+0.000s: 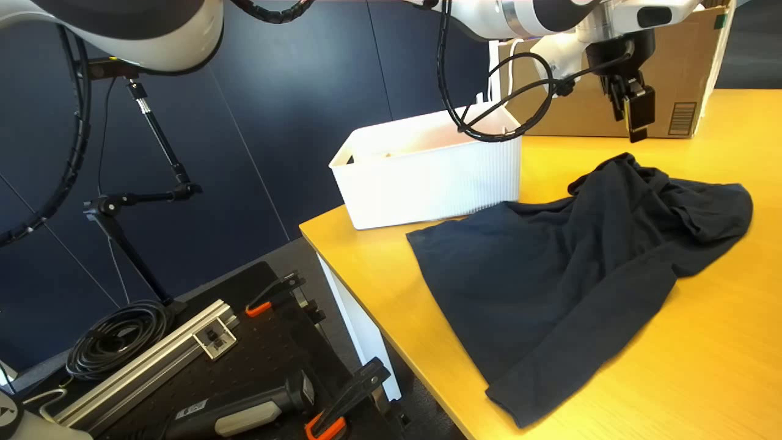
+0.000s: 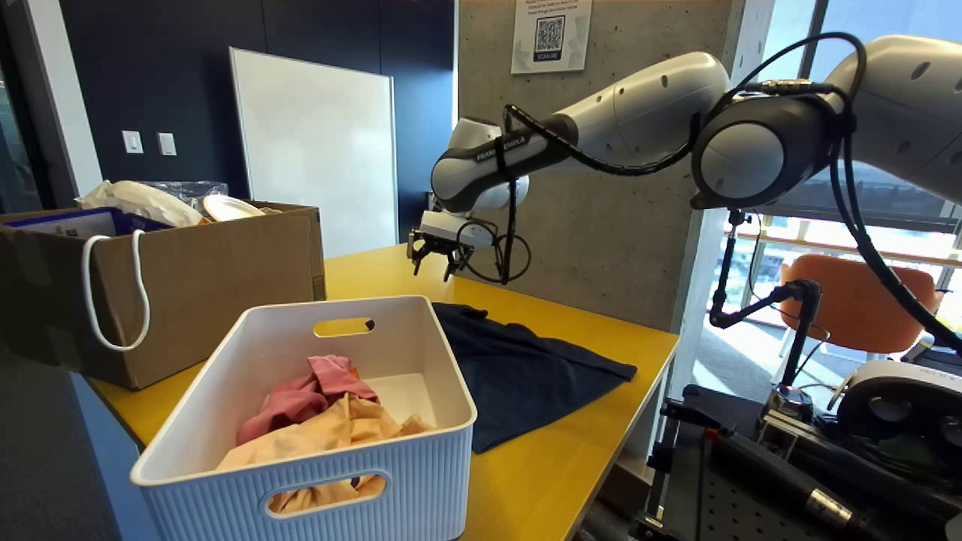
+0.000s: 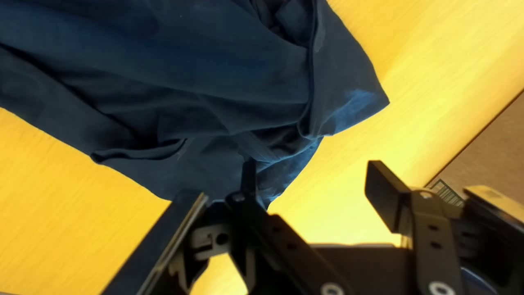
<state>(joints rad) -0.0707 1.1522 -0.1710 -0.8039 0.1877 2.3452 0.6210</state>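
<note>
your claw (image 3: pixel 313 176) hangs wide, holding nothing, above the bunched end of the dark garment (image 1: pixel 550 263); both exterior views show them apart. in the wrist view one of its fingers (image 3: pixel 385 194) lies over plain tabletop (image 1: pixel 702 354), its mate over cloth; that spread likely leaves room for loose folds.

the garment lies inward from the corner that the white bin (image 1: pixel 427 183) fills, one sleeve (image 1: pixel 592 342) reaching toward the edge beside the black work stand (image 1: pixel 275 348). you'd guess the bin has that corner so the middle can serve the cloth. the cardboard box (image 2: pixel 225 278) stands farther along one of the two edges meeting there, presumably to be out of your arm's way.

count for you: claw, one, with two fingers. garment, one; sleeve plainly laid out, one. bin, one. box, one. inside the bin, at least two pieces: a pink cloth (image 2: pixel 293 402) and a peach cloth (image 2: pixel 323 432). overlap hides whether there are more.
</note>
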